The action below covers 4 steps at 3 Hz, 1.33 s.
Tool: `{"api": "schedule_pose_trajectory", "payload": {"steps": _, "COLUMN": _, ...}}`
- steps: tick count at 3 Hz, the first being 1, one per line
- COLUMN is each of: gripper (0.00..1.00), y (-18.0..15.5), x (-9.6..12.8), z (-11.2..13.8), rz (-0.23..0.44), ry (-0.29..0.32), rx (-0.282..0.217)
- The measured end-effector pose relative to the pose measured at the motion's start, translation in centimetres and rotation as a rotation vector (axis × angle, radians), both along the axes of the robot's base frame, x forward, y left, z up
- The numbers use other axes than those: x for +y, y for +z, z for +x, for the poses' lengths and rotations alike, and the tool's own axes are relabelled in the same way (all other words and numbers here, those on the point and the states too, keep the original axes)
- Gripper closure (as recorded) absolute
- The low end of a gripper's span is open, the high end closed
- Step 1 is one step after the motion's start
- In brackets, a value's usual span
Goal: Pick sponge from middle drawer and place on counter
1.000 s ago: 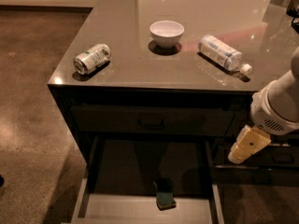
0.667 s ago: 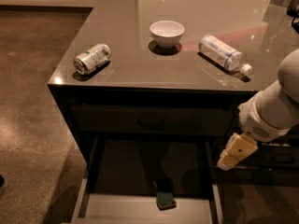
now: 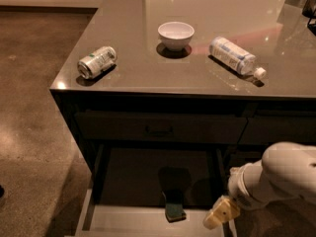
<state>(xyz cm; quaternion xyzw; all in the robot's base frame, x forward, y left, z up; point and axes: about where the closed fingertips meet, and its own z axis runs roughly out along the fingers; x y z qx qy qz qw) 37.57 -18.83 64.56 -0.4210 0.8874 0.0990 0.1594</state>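
The sponge (image 3: 175,211) lies in the open middle drawer (image 3: 123,222), on the pale grey floor near the front edge and roughly midway across. Its dark teal scrub layer faces up, and the yellowish layer beneath barely shows. The gripper (image 3: 221,214) sits low at the drawer's right front corner, beside the sponge and apart from it, on the end of the white arm (image 3: 276,177). I cannot tell whether the gripper is released or clenched, but it carries nothing.

The sponge is likely very light, soft and compressible, so it should squash under a squeeze rather than slip. The rough scrub face should offer good friction. Taking it across its shorter width from above, near the middle of the block, looks the safest hold. The drawer floor close beneath means the approach has to stop just short of it.

Up on the counter (image 3: 148,78), a white bowl (image 3: 176,33) stands upright, with a drinks can (image 3: 97,61) on its side to the left and a plastic bottle (image 3: 232,56) on its side to the right. The can carries green and white print and the bottle a pale bluish label, but no writing on either can be read.
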Motion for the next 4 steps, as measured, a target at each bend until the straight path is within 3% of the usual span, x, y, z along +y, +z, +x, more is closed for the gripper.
{"api": "schedule_pose_trajectory", "payload": {"steps": 2, "gripper": 0.00, "y": -0.5, "x": 0.4, "z": 0.7, "rz": 0.020, "ry": 0.014, "rx": -0.012}}
{"api": "schedule_pose_trajectory", "payload": {"steps": 3, "gripper": 0.00, "y": -6.0, "x": 3.0, "z": 0.7, "rz": 0.126, "ry": 0.062, "rx": 0.005}}
{"api": "schedule_pose_trajectory", "payload": {"steps": 4, "gripper": 0.00, "y": -12.9, "x": 5.9, "z": 1.4, "rz": 0.215, "ry": 0.101, "rx": -0.041}}
